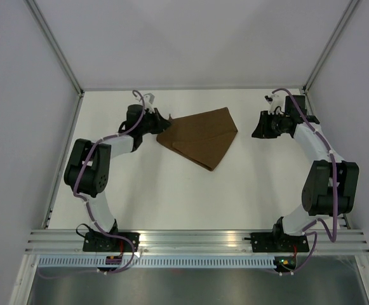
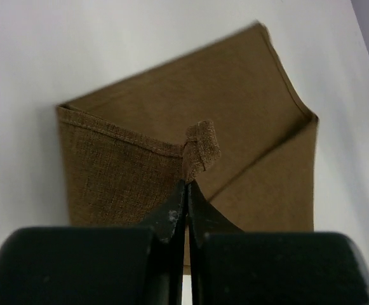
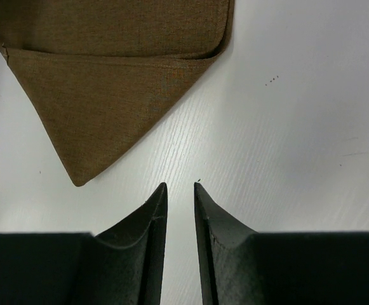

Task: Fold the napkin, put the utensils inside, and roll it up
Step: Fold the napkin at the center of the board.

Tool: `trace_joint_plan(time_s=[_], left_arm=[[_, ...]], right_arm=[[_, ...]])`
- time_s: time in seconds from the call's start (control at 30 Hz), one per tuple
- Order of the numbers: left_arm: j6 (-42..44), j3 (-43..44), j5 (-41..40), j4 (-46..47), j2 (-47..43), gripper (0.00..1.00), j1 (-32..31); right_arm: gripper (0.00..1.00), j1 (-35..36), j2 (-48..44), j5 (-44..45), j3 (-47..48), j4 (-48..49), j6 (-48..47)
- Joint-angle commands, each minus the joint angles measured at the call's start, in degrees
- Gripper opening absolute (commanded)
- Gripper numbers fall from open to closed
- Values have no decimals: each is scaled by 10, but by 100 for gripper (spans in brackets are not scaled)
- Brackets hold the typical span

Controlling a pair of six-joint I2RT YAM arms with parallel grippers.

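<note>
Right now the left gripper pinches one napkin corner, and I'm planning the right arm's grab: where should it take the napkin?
Probably the pointed corner of the napkin nearest the right gripper, approached from that side, low along the table: it tapers and lies flat, away from where the left gripper pinches.

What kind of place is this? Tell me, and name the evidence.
Probably a robotics lab test cell: plain white walls framed by aluminium posts, a white table with a napkin on it, and two robot arms bolted to an aluminium rail.
</note>
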Motion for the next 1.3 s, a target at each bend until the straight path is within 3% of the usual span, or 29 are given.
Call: trace_joint_plan(time_s=[0.0,0.33,1.27], left_arm=[[125,-5,74,21,-40,2,-64],[294,47,7,-128,-36,2,-172],[437,60,-119,-171,-30,2,-327]], right_arm=[[29,6,3,7,17,1,-8],[29,22,6,20,19,1,-11],[28,29,12,30,18,-1,-14]])
